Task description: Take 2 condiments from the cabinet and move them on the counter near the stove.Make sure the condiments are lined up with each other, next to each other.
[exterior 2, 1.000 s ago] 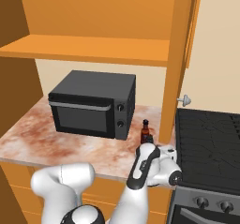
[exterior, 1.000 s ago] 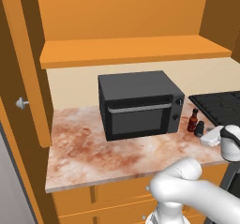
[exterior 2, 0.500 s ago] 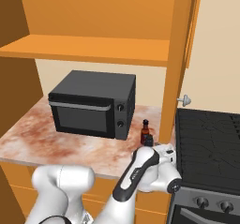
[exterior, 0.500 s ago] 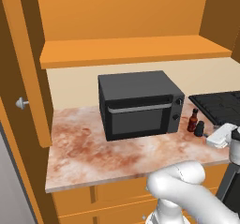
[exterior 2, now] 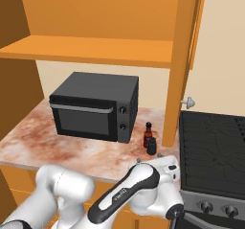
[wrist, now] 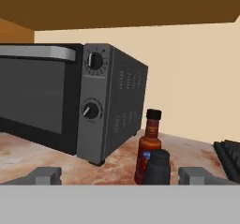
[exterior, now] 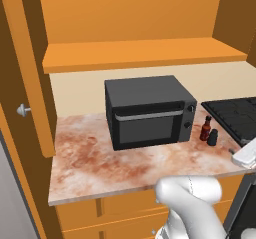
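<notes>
Findings at this moment. The sauce bottle [wrist: 149,145] and the shaker [wrist: 156,168] are seen upright on the desk [exterior: 100,158], right of centre in the left base view, between the microwave [exterior: 147,110] and the stove [exterior: 232,115]. In the hand view the shaker stands directly in front of the bottle and partly covers it; in the right base view the shaker [exterior 2: 151,146] appears touching or just beside the bottle [exterior 2: 148,134], though actual contact cannot be confirmed. The cabinet [exterior 2: 95,51] shelf above is bare.

The end effector [wrist: 119,175] is found with its fingers spread wide, nothing held between them, low at the bottom of the hand view and facing the pair from near the desk's front edge.

Judgement: both condiments appear delivered, and the step in hand is taken to be release and clearing away from the second item. The task is assessed as nearly or fully complete.

Next move: a straight backing-off is called for, with the fingers kept apart and away from the shaker, since a brush could topple it or break the line.
</notes>
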You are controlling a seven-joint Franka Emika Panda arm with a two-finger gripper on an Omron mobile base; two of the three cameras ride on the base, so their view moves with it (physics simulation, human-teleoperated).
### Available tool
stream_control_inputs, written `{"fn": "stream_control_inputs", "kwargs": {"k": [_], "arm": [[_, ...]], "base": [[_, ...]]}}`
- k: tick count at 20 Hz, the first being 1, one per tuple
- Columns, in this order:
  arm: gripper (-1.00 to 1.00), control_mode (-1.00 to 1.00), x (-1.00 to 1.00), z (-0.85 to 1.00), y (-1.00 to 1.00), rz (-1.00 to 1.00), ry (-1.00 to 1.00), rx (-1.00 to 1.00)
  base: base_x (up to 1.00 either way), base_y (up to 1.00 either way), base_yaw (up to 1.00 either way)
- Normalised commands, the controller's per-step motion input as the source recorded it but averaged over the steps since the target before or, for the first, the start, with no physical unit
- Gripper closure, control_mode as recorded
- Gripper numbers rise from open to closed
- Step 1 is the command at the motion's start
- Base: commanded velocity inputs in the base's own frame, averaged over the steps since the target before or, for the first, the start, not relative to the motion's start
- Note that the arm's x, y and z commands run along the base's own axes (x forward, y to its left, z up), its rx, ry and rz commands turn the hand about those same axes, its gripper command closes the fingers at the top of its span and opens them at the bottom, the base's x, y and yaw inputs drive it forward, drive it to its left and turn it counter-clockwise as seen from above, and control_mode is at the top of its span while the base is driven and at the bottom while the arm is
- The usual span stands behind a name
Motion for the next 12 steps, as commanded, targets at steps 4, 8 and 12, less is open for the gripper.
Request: {"fn": "stream_control_inputs", "kwargs": {"k": [4, 8, 12], "arm": [[-1.0, -1.0, -0.8, 0.26, 0.0, -0.04, 0.0, 0.0], [-1.0, -1.0, -0.63, 0.48, 0.0, -0.03, -0.04, 0.0], [-1.0, -1.0, -0.43, 0.56, 0.0, -0.02, -0.02, 0.0]], "base": [[0.0, 0.0, 0.0], [0.0, 0.0, 0.0], [0.0, 0.0, 0.0]]}}
